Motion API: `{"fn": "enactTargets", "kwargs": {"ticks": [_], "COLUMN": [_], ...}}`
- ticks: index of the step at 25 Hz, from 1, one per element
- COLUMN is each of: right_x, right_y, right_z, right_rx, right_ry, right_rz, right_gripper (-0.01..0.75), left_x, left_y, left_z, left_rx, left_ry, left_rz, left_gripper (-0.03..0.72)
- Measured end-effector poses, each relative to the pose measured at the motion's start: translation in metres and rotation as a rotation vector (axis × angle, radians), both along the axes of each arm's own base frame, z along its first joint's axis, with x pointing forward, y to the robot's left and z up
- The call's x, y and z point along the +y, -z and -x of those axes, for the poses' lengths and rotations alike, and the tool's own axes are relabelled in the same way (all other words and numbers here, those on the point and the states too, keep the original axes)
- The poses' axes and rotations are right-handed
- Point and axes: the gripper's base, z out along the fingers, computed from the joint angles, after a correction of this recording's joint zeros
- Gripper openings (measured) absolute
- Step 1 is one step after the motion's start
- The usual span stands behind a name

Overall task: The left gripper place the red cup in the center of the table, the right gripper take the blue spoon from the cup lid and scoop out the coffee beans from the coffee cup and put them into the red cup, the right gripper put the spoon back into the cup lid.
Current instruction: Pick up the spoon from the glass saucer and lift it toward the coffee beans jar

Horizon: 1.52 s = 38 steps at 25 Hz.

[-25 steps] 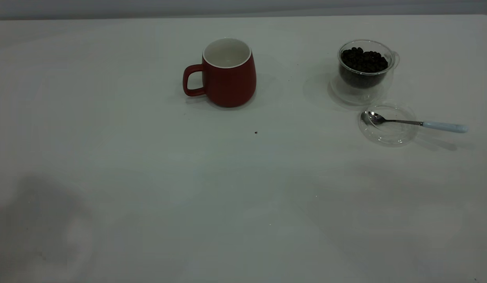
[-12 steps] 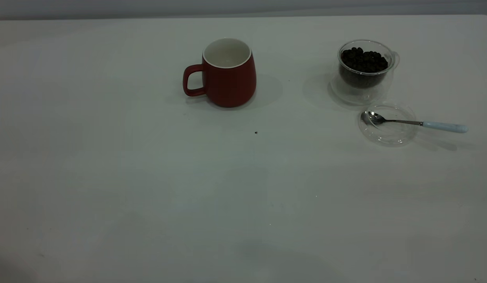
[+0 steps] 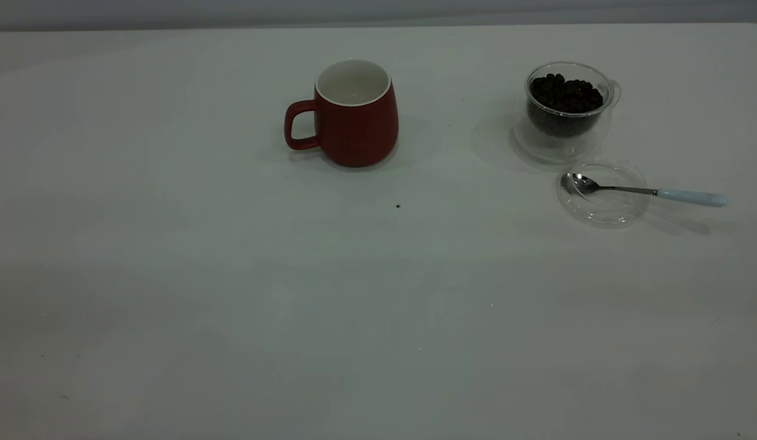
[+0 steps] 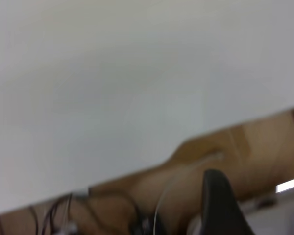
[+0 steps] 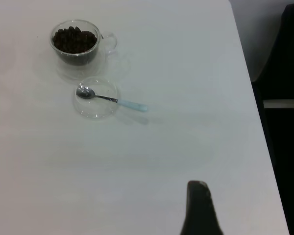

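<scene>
Exterior view: neither arm showed; only the bench [image 3: 170,275] and the things on it were seen.
Red cup [image 3: 354,116]: stood upright near the far middle of the bench, handle toward the left arm's side, white inside, nothing visible in it.
Coffee cup [image 3: 567,110]: clear glass, upright on the right arm's side, well apart from the red cup, its small handle on the side away from the red cup.
Beans [image 3: 564,95]: a dark heap filled the coffee cup close to the rim.
Lid [image 3: 603,211]: lay flat just beside the coffee cup, on its nearer side; whether the two touched could not be told.
Spoon [image 3: 647,192]: its metal bowl rested inside the lid, the neck crossed the lid's rim, and the pale blue handle stuck out over the bench, away from the red cup.
Specks: one small dark speck [image 3: 398,206] lay on the bench nearer than the red cup.
Left end effector [image 4: 220,205]: only one dark finger showed, cut off by the picture edge, beyond the bench's edge with blurred cables and a brown floor behind; spread or pressed together could not be told.
Right end effector [image 5: 200,209]: only one dark finger tip showed, over bare bench well apart from the lid and spoon; its state could not be told either.
</scene>
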Motion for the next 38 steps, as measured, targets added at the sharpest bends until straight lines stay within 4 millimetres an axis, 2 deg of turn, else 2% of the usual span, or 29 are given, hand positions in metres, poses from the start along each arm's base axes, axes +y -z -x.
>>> {"fn": "enactTargets", "kwargs": {"ticks": [5, 9, 18, 38], "right_x": [0.000, 0.000, 0.000, 0.000], "right_y": [0.000, 0.000, 0.000, 0.000], "right_z": [0.000, 0.000, 0.000, 0.000], "right_rx": [0.000, 0.000, 0.000, 0.000], "right_ry": [0.000, 0.000, 0.000, 0.000], "right_rz": [0.000, 0.000, 0.000, 0.000], "right_gripper": [0.550, 0.550, 0.550, 0.550], "left_x": [0.008, 0.010, 0.006, 0.006], "left_y": [-0.001, 0.001, 0.001, 0.001], "left_z": [0.020, 0.031, 0.034, 0.034], "left_rx": [-0.142, -0.215, -0.228, -0.228], "left_ry": [-0.004, -0.089, -0.377, -0.391], "left_rz": [0.054, 0.072, 0.041, 0.040], "left_gripper": [0.445, 0.445, 0.445, 0.445]}}
